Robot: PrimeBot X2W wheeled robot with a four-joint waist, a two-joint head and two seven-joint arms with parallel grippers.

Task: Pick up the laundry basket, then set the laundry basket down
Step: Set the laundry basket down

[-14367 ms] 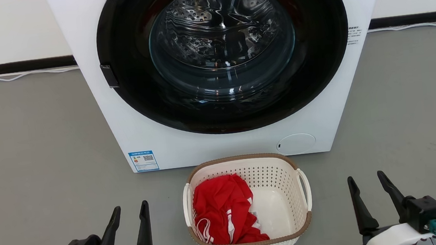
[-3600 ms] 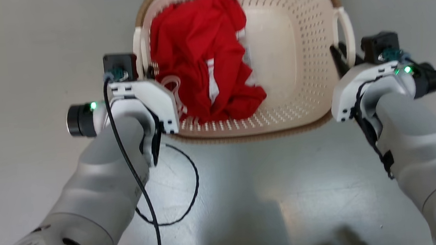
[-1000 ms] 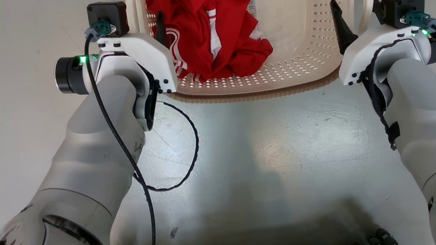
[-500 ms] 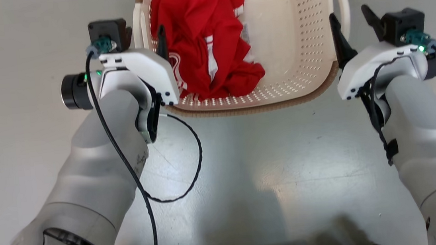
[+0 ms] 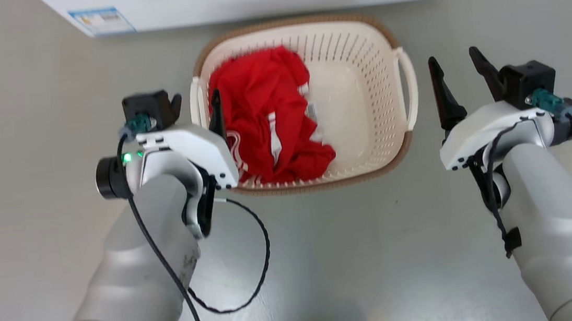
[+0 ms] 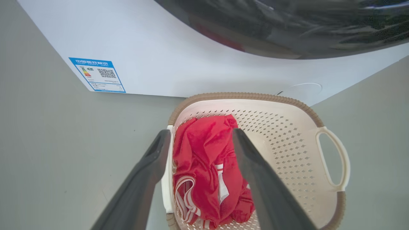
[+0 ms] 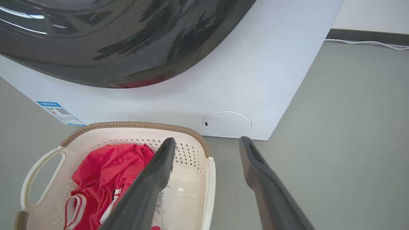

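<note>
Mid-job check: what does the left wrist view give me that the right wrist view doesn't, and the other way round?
Left wrist view: the open left gripper straddles the left wall of the cream perforated plastic laundry basket with its brown rim band, one finger outside, one above the crumpled red garment. Right wrist view: the open right gripper beside the basket over grey floor, plus a dark baseboard. Both: basket, garment, the white washing machine and its blue label.

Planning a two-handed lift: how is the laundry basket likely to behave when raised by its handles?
The laundry basket looks like perforated moulded plastic, probably stiff and light. The red garment is bunched against one side, so it may tilt that way. The thin loop handles might flex.
</note>
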